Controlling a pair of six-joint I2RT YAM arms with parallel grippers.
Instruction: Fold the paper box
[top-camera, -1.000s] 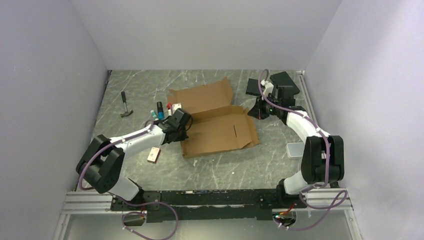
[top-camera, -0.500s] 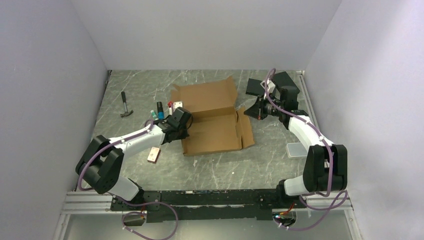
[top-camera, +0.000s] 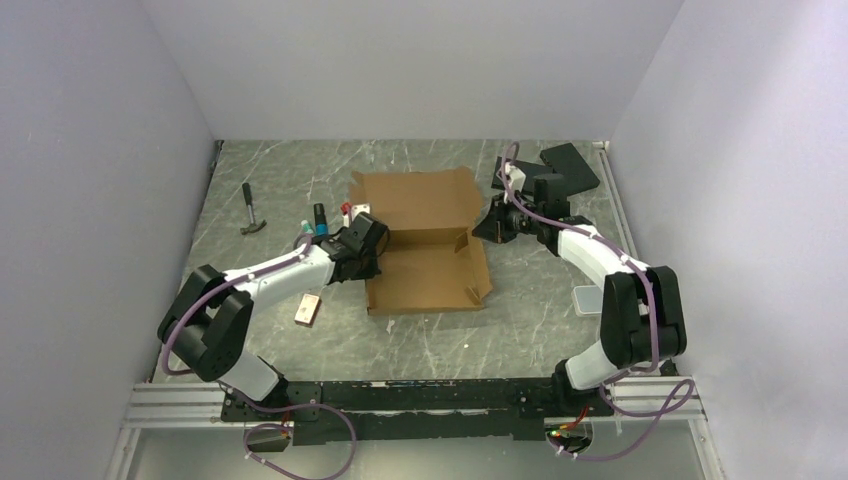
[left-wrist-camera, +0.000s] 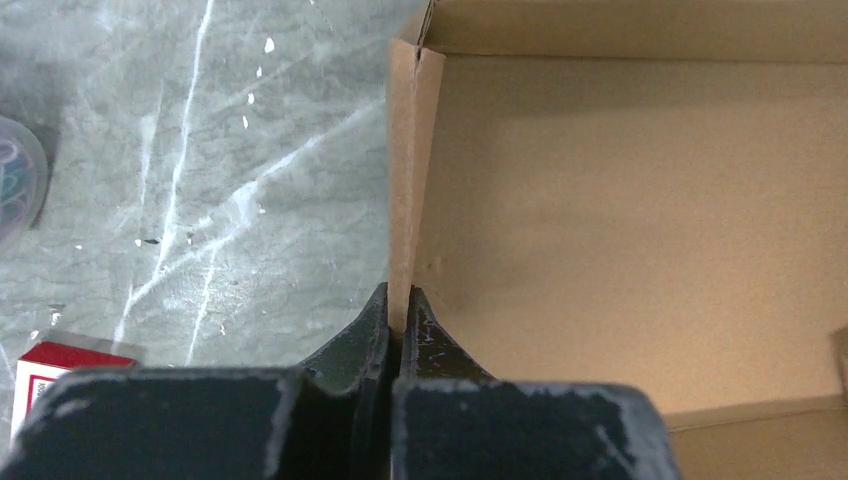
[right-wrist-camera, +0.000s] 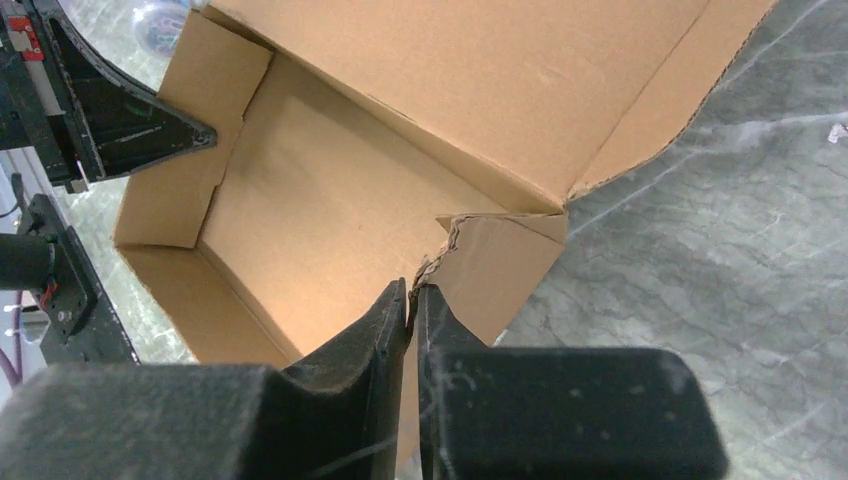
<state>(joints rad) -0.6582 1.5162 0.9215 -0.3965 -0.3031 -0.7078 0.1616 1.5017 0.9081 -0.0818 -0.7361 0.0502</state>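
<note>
Where the bench (top-camera: 450, 330) carries it, the paper box (top-camera: 425, 255) lies about midway between my two arms, open side up, with its lid panel raised along the far edge.

- Left end effector (left-wrist-camera: 400, 300): at the box's left wall. Fingers together on that upright wall, the cardboard pinched between them.
- Right end effector (right-wrist-camera: 412, 295): at the box's right side, close to the far right corner. Fingers closed on the ragged top edge of the side flap; the hold seems to be at the very tips only, though the close view makes that hard to judge.
- Hammer (top-camera: 250, 211): well to the left of the box, head toward the near side.
- Small bottles (top-camera: 318, 218): standing just off the box's far left corner.
- Red-and-white packet (top-camera: 350, 210): between the bottles and the box, near that same corner.
- Small pinkish block (top-camera: 308, 309): left of the box's near left corner, apart from it.
- Black slabs (top-camera: 570, 160): beyond and right of the box's far right corner.
- Grey tray (top-camera: 586, 300): right of the box on the near side, partly hidden by my right arm.
</note>
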